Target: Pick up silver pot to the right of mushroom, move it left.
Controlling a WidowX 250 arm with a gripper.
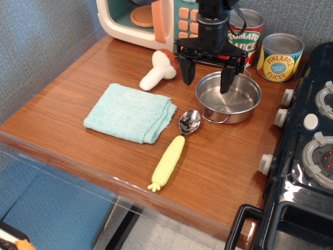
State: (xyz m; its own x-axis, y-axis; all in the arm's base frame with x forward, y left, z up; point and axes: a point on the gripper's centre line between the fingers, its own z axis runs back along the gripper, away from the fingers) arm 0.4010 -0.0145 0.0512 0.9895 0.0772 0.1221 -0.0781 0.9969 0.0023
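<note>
Glossy black arm, cylindrical wrist, black crossbar hand (207, 78), two tapered fingers, black cable

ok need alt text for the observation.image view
A black robot gripper hangs open over the left rim of a shallow shiny steel pot on a wooden counter. A white-stemmed, brown-capped toy mushroom lies left of the pot.
</note>
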